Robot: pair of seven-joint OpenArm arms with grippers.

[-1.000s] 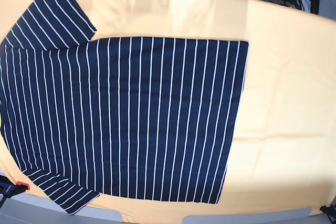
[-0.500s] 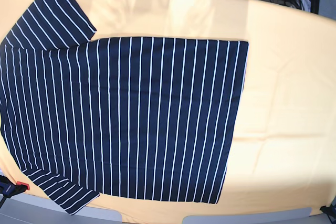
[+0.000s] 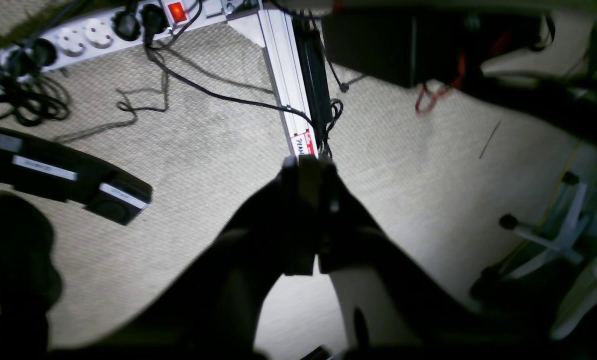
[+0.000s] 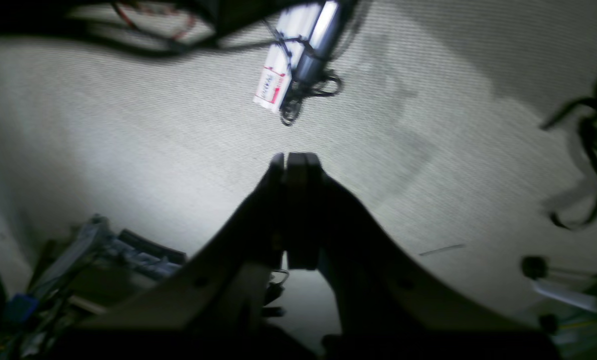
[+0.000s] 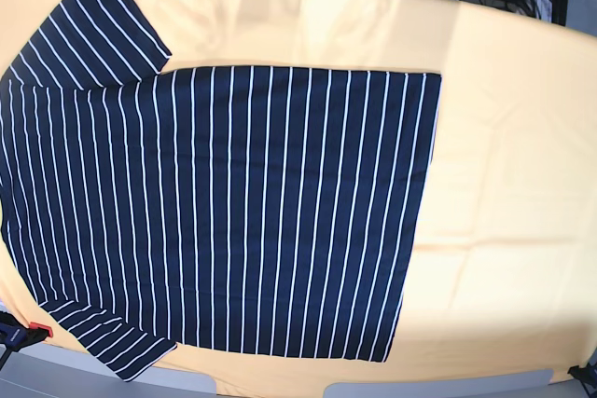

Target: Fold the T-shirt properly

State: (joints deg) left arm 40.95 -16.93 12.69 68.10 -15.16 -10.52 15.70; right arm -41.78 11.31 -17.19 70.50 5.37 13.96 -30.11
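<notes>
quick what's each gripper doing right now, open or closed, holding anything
Left gripper: closed, holding nothing, away from the T-shirt.
Right gripper: closed, holding nothing.

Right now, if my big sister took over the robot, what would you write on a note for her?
Left gripper: shut, empty, pointing at the floor.
Right gripper: shut, empty, also over the floor.
T-shirt: spread flat on the yellow table, both sleeves out, its left edge running off the base view.
Done: nothing folded.
Left: every fold; neither arm is over the table.
</notes>
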